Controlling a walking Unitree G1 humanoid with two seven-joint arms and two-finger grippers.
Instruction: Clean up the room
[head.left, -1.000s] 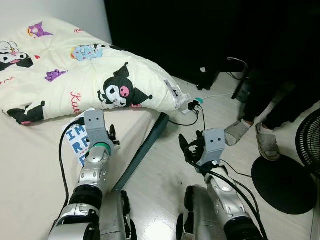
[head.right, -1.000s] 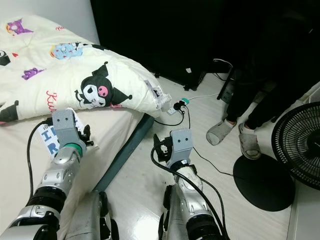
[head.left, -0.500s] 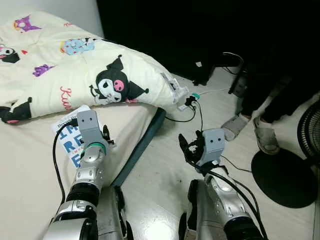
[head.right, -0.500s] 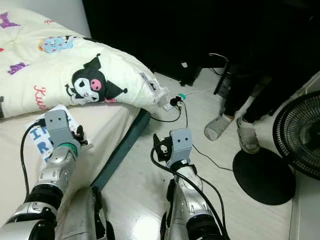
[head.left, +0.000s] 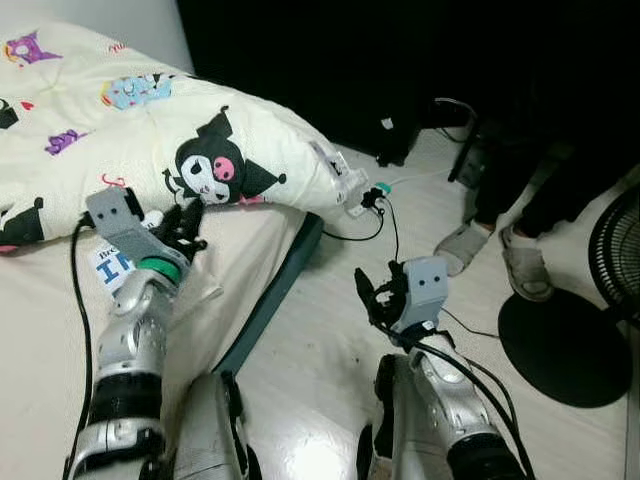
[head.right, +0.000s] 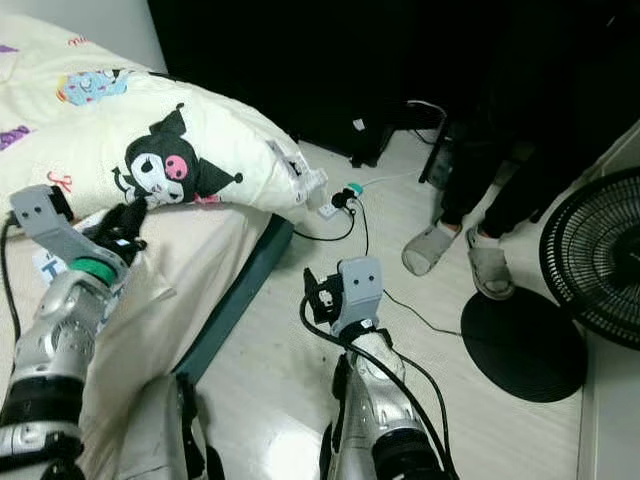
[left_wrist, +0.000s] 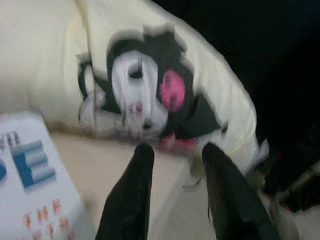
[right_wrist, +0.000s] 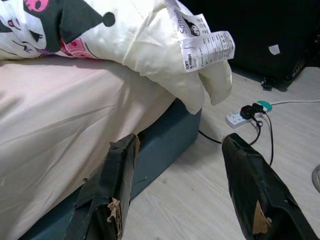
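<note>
The bed (head.left: 60, 330) ends at a dark base edge, with open floor (head.left: 330, 350) beyond. The quilt (head.left: 120, 130) overhangs that edge; tugged carelessly, it could slide onto the power strip (head.left: 368, 205) and cables. The book (left_wrist: 30, 185) lies on the mattress just beside the left hand (head.left: 183, 228), fingers parted, empty. The right hand (head.left: 372, 296) hovers over floor, wide open, near a person's slippered feet (head.left: 525, 270).
</note>
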